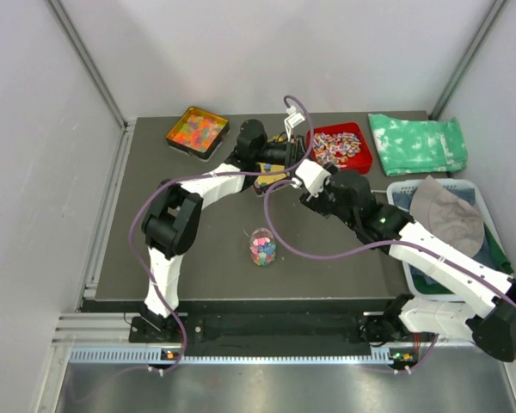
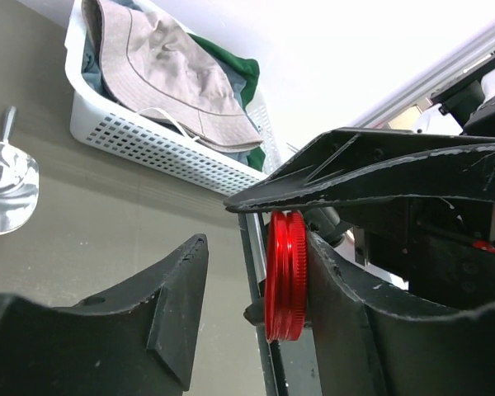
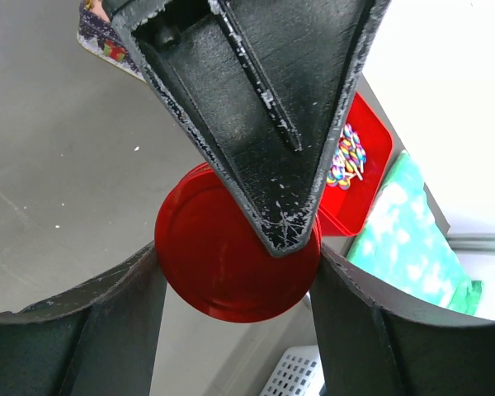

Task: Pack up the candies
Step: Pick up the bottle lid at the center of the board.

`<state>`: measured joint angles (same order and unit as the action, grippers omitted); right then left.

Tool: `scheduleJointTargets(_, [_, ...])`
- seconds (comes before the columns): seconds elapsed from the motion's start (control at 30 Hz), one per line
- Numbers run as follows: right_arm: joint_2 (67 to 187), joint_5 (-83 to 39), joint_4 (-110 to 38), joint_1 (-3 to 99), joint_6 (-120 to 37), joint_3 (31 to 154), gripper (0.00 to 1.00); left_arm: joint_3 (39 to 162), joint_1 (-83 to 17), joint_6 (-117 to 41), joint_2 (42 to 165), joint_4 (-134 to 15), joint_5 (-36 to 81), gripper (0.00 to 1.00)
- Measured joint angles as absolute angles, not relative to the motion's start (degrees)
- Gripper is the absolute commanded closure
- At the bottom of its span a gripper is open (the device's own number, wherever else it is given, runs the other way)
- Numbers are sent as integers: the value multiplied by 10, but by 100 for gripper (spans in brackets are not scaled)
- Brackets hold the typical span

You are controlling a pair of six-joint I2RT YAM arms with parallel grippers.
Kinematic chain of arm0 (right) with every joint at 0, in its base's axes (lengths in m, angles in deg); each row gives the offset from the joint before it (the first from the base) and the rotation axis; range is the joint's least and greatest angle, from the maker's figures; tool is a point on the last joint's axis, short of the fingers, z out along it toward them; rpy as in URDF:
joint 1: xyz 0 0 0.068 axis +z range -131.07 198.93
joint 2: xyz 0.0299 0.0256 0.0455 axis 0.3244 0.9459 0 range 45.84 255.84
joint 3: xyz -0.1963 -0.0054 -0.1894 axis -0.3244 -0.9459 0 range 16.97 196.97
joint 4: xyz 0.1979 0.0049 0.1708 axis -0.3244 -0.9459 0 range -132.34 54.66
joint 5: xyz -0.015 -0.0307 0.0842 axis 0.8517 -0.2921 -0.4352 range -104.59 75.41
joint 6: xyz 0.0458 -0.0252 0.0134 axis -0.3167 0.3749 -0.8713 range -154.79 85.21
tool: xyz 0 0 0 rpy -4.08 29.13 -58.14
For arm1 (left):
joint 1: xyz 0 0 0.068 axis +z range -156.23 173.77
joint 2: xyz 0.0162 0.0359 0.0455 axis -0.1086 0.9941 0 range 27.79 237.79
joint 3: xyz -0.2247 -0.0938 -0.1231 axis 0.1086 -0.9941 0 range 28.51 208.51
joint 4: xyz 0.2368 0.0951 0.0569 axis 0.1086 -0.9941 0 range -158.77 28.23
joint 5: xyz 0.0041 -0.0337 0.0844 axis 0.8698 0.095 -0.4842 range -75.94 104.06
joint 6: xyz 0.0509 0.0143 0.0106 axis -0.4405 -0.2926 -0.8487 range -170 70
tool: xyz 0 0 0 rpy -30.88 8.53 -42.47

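Top view: the candies (image 1: 262, 251) sit in the jar (image 1: 262, 232), nearer the bases than both grippers; you can't see the fingertips.

Left wrist: the left gripper (image 2: 256, 247) stands open, the lid (image 2: 285, 276) against one finger.

Right wrist: the right gripper (image 3: 235, 257) pinches the lid's rim, so draw the left straight back. Its finger hides the lid's top.

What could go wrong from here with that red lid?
The right hand pinches the red lid only by its rim, so it may slip and fall. The open left hand sits tight against it; pulling away could knock it loose. A cable hangs close to the open jar of candies and might tip it.
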<state>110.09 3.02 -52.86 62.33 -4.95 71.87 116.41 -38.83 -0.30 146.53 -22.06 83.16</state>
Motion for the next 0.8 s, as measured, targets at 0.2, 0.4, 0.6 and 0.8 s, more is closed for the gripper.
scheduleJointTargets(0.2, [1100,25,-529,623,-49,718,70,1160,-384,14,1471,-201,831,34])
scheduleJointTargets(0.4, [1093,14,-529,623,-49,718,69,1160,-360,27,1471,-179,831,27])
scheduleJointTargets(0.6, [1091,-9,-544,624,-50,718,69,1160,-311,28,1471,-172,826,17])
scheduleJointTargets(0.8, [1091,-36,-569,624,-51,718,68,1147,-253,26,1452,-171,821,9])
